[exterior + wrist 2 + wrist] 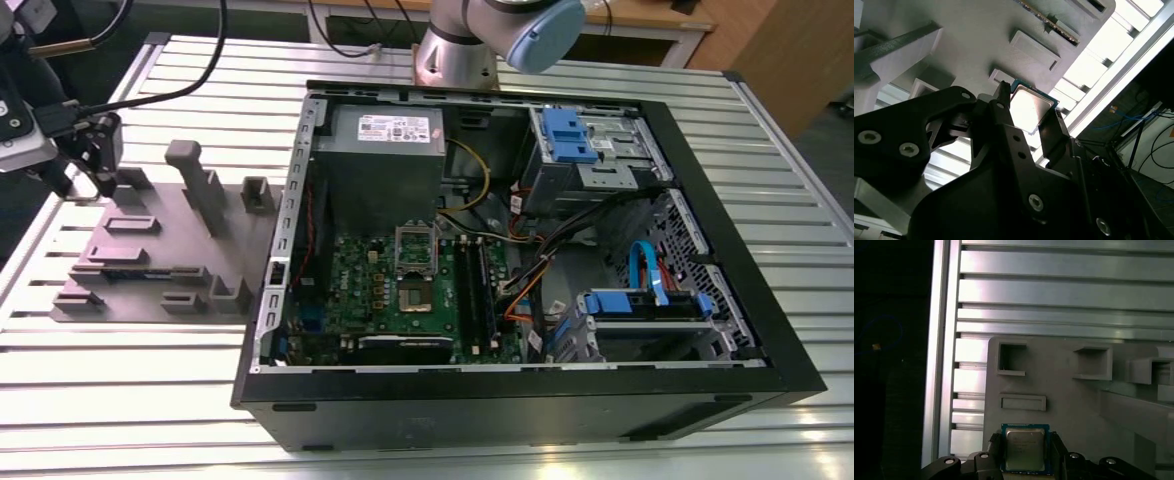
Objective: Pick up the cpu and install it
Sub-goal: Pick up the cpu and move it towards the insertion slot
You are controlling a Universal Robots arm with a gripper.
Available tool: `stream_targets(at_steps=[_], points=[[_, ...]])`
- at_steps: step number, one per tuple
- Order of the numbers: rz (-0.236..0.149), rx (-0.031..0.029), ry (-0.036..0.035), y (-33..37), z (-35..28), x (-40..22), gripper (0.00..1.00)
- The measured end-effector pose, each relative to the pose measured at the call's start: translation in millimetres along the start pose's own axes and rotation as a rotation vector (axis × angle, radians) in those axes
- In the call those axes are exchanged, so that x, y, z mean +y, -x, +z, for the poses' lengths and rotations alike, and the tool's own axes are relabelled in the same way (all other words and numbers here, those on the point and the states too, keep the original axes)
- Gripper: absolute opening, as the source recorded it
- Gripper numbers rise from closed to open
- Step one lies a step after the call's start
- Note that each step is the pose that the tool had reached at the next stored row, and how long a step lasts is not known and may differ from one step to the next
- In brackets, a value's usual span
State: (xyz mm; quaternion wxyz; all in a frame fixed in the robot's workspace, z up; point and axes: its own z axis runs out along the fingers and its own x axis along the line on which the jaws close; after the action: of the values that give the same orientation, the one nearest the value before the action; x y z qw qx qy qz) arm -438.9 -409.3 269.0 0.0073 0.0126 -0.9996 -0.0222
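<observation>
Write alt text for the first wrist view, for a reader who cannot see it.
The end effector grips the cpu by two sides; behind it lies a grey tray with raised blocks on a slatted metal table.

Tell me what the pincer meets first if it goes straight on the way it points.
The grey plastic tray, lying behind the cpu that the pincer already holds in the first wrist view.

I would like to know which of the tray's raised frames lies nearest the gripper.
The low, flat rectangular frame beside the cpu held in the gripper; the deeper box-shaped pockets lie farther off.
</observation>
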Motion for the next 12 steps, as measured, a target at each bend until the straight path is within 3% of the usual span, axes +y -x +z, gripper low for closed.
stream_targets(at_steps=[12], points=[[0.0, 0.0, 0.0, -0.1, -4.5, 0.2, 0.47]])
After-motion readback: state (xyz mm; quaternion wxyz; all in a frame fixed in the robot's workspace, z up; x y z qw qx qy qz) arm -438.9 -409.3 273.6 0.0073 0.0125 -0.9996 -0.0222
